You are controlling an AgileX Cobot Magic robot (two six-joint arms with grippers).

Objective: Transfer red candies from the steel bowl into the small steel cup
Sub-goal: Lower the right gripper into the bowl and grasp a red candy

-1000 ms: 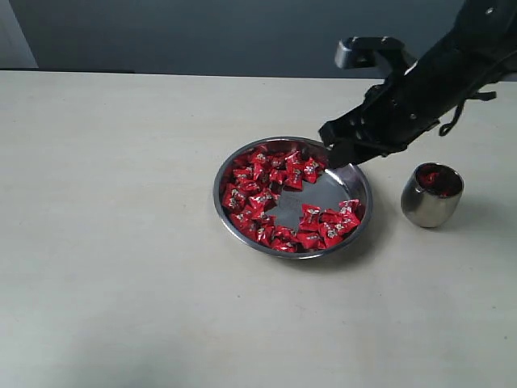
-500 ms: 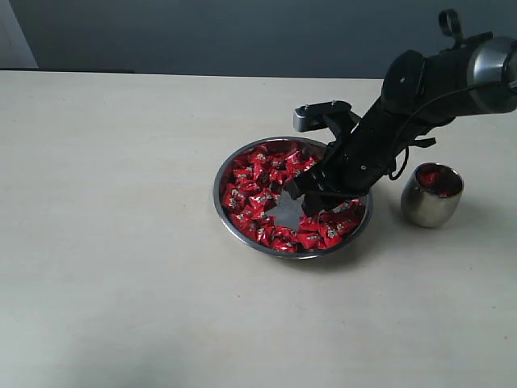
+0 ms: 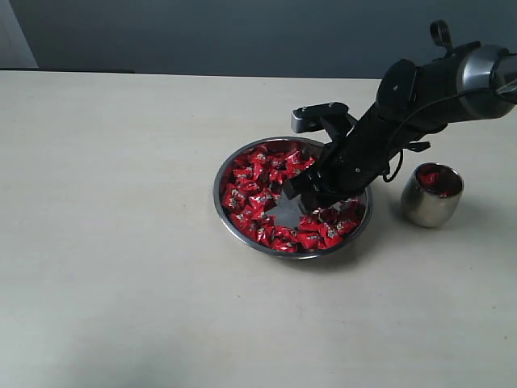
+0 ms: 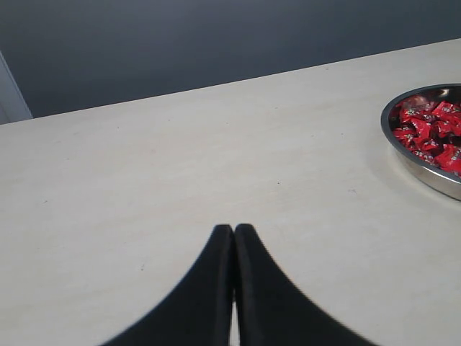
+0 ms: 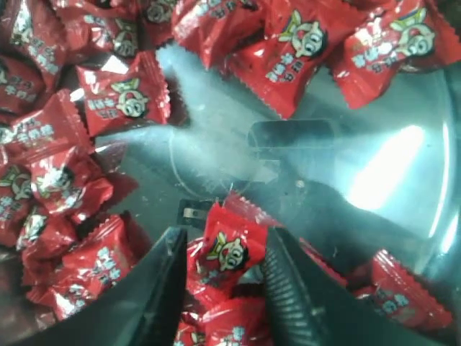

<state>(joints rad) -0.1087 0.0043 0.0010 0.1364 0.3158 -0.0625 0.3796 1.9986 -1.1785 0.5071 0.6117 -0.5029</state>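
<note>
The steel bowl [image 3: 218, 198] sits mid-table, with red candies [image 3: 258, 182] ringing its bare centre. My right gripper [image 3: 300, 198] is down inside it on the right side. In the right wrist view its jaws [image 5: 223, 249] stand open astride one red candy [image 5: 229, 245] that lies among others on the bowl bottom [image 5: 216, 151]. The small steel cup [image 3: 430, 202] stands upright to the bowl's right with red candies [image 3: 436, 179] inside. My left gripper [image 4: 233, 229] is shut and empty over bare table, away from the bowl [image 4: 425, 173]; the exterior view does not show it.
The pale tabletop [image 3: 113, 242] spreads wide to the left and front of the bowl. A dark wall runs behind the table's far edge [image 3: 161, 73]. My right arm [image 3: 420, 93] slants across the space between bowl and cup.
My right gripper has come from above the bowl's far right rim down into the bowl, and now stands lower among the candies. Its jaws stay equally wide. The candies and cup have not moved.
</note>
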